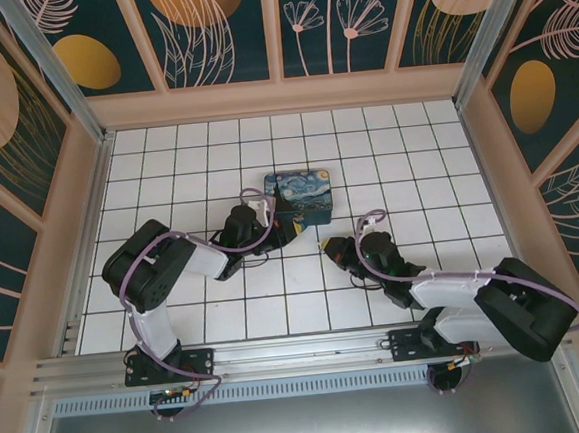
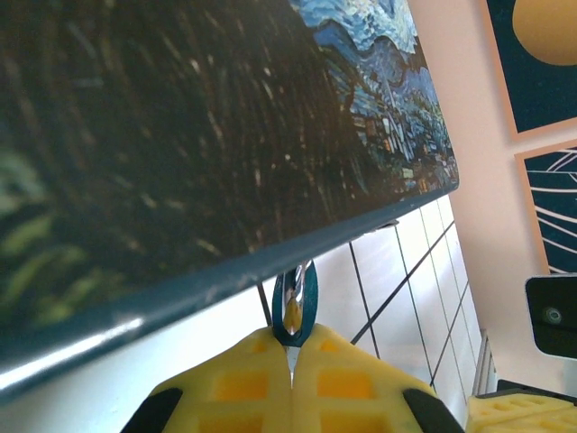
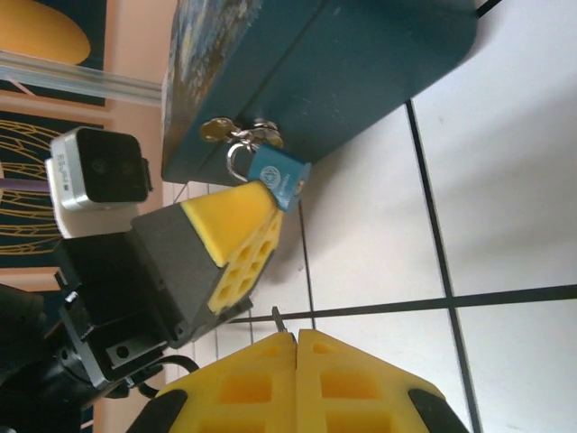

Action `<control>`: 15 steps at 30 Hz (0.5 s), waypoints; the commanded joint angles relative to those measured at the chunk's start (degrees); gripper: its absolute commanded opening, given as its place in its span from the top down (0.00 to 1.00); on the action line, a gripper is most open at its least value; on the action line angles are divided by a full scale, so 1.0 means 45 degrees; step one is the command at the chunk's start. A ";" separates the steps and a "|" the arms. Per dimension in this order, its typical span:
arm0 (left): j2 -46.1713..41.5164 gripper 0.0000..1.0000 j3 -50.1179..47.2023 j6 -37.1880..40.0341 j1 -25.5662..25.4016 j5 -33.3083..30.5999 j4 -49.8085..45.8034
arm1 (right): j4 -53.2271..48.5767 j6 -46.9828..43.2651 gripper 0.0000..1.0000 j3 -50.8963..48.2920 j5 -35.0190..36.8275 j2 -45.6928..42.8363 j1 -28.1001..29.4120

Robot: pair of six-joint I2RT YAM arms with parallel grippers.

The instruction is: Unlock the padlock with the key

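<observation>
On the white-tiled table [image 1: 227, 312] we pinch the padlock [image 3: 278, 176], hanging from the box [image 3: 361, 72], in our left end effector [image 2: 290, 347]; our right end effector [image 3: 296, 336], pressed together on the key [image 3: 278, 317], must next find the keyhole.

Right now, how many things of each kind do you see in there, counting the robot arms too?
painted box: 1
padlock: 1
key: 1
robot arms: 2, the left arm and the right arm
Total: 5
</observation>
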 commanded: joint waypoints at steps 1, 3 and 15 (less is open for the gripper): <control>-0.0500 1.00 -0.0096 -0.0469 0.0066 0.0464 0.0700 | 0.1612 0.0681 1.00 0.0007 0.0659 0.0870 0.0249; -0.0518 1.00 -0.0160 -0.0666 0.0065 0.0552 0.0825 | 0.2490 0.0991 1.00 -0.0139 0.0961 0.1478 0.0312; -0.0584 1.00 -0.0459 -0.1347 0.0065 0.0533 0.1314 | 0.4272 0.1977 1.00 0.0245 0.1791 0.3614 0.0553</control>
